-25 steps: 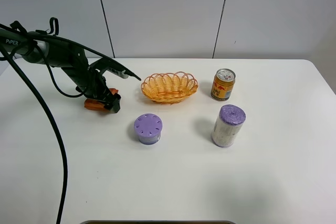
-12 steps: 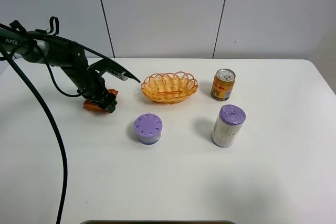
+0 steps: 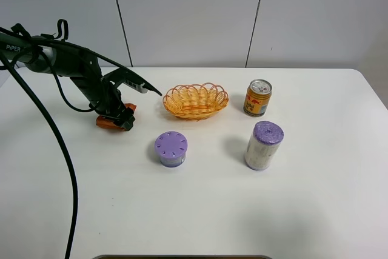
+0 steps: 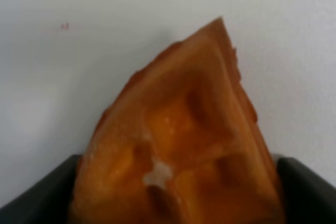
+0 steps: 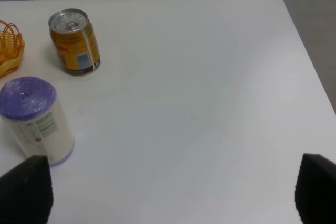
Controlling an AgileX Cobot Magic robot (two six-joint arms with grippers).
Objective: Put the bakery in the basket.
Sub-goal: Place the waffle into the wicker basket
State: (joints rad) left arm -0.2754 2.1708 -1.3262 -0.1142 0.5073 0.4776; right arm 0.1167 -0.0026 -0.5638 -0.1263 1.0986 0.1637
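Left hand [image 3: 122, 116] gripping bakery [image 3: 105, 122], slightly shifted since earlier

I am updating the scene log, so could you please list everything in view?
bakery: one, orange-brown, table's left
basket: one, yellow-orange, empty, back centre
can: one, orange-gold, right of the basket
tub: one, purple, in front of the basket
canister: one, white with purple lid, in front of the can
table: one, white
left arm: one, black, far left
left gripper: one, black, closed on the bakery
right gripper: one, black, open, seen only in its wrist view
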